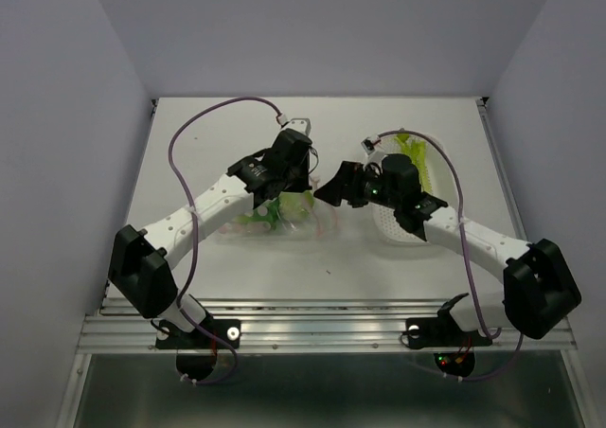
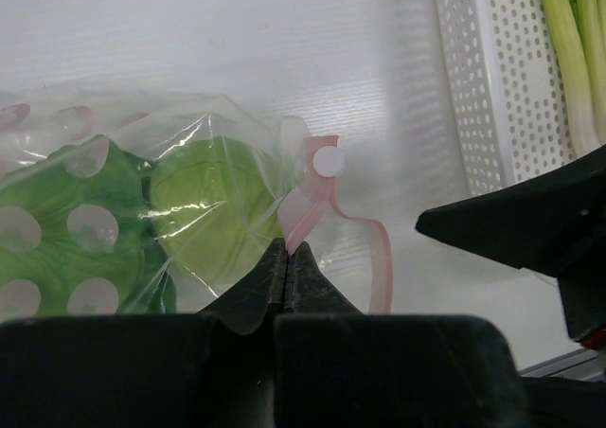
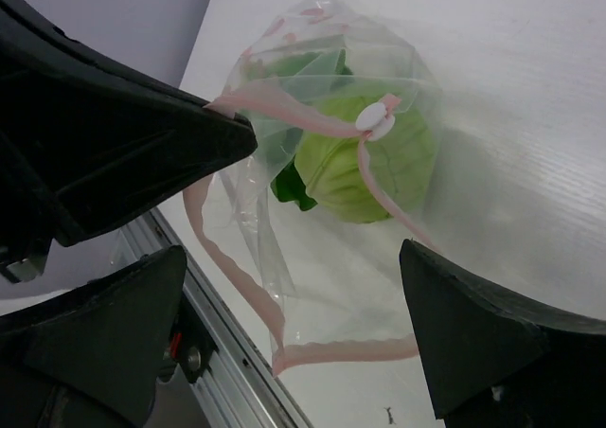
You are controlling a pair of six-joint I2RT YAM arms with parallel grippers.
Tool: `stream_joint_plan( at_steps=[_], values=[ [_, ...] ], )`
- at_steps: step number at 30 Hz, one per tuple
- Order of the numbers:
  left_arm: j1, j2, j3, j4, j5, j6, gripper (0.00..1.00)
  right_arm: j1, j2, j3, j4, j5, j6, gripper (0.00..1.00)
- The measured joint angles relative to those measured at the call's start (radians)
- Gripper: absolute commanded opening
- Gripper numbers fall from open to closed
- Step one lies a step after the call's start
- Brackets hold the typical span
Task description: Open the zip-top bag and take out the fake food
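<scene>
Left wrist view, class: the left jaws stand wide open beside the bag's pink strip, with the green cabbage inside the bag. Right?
Not quite. The left wrist view shows the left gripper with jaws shut, pinching the zip-top bag at its pink strip. The cabbage is inside the bag.

text: none legible | labels: none | numbers: none | signs: none

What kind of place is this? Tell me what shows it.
Probably a lab test cell: plain walls boxing a white table, two robot arms bolted to its edge, fake food in a zip-top bag.
</scene>
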Motion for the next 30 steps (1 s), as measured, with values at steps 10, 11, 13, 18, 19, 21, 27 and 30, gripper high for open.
stream_joint_plan(
  at_steps=[10, 11, 13, 18, 19, 21, 27, 30],
  values=[
    [0.001, -0.032, -0.003, 0.008, 0.002, -0.002, 0.00, 0.125, 0.062, -0.005, 0.009, 0.274, 0.213, 1.00],
    [0.001, -0.032, -0.003, 0.011, 0.002, -0.003, 0.00, 0.125, 0.062, -0.008, 0.009, 0.294, 0.242, 1.00],
    [0.001, -0.032, -0.003, 0.012, 0.003, -0.004, 0.00, 0.125, 0.062, -0.014, 0.006, 0.318, 0.282, 1.00],
    [0.001, -0.033, -0.004, 0.013, 0.007, -0.010, 0.00, 0.125, 0.074, -0.026, 0.006, 0.372, 0.356, 1.00],
    [0.001, -0.034, -0.005, 0.013, 0.009, -0.011, 0.00, 0.125, 0.074, -0.029, 0.005, 0.377, 0.368, 1.00],
    [0.001, -0.036, -0.005, 0.013, 0.010, -0.011, 0.00, 0.125, 0.075, -0.034, 0.005, 0.383, 0.381, 0.99],
    [0.001, -0.038, -0.008, 0.015, 0.018, -0.015, 0.00, 0.132, 0.093, -0.034, 0.015, 0.378, 0.418, 0.91],
    [0.001, -0.038, -0.014, 0.016, 0.022, -0.016, 0.00, 0.143, 0.103, -0.034, 0.011, 0.372, 0.425, 0.91]
  ],
)
